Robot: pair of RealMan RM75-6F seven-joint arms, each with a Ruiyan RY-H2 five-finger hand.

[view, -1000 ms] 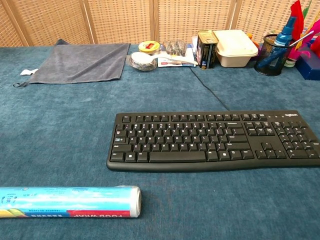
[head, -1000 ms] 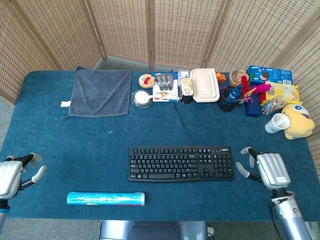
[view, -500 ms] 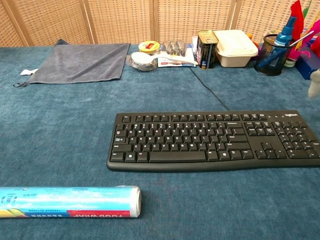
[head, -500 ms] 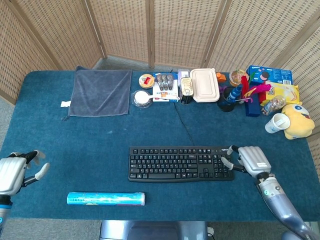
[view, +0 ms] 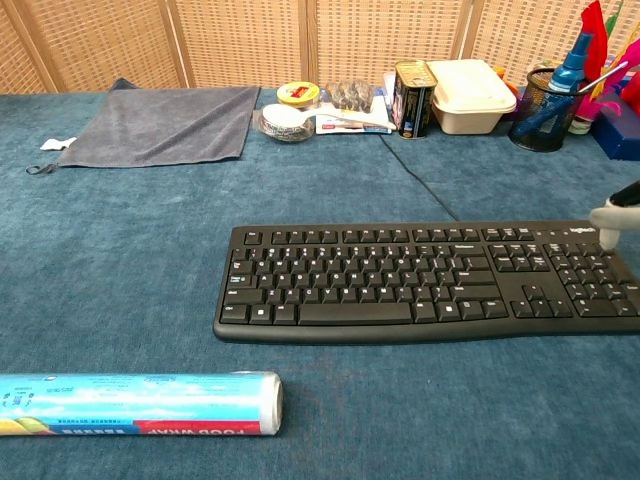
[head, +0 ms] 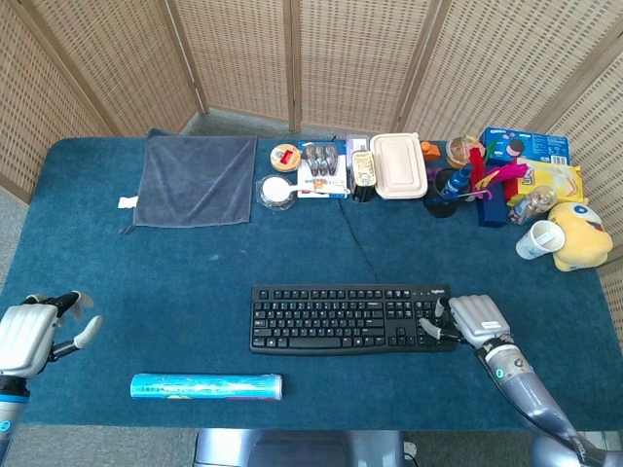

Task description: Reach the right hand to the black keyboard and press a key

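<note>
The black keyboard [head: 341, 317] lies flat at the table's front centre, and its cable [head: 355, 235] runs toward the back. My right hand [head: 474, 318] is at the keyboard's right end, holding nothing, with its fingers [head: 431, 324] reaching over the number pad. In the chest view the keyboard [view: 420, 280] fills the middle, and one pale fingertip [view: 607, 220] comes in from the right edge onto the number pad's top rows. Whether it touches a key I cannot tell. My left hand [head: 29, 334] hovers at the front left, fingers apart and empty.
A roll of food wrap [head: 206, 386] lies in front of the keyboard's left side. A grey towel [head: 198, 178] is spread at the back left. Along the back edge stand a can [view: 409, 96], a white box [head: 398, 165], a pen holder [view: 542, 118], a cup [head: 537, 239] and a yellow plush toy [head: 577, 233].
My right hand has come down and turned until its fingers are over the number pad. The left hand has barely shifted.
</note>
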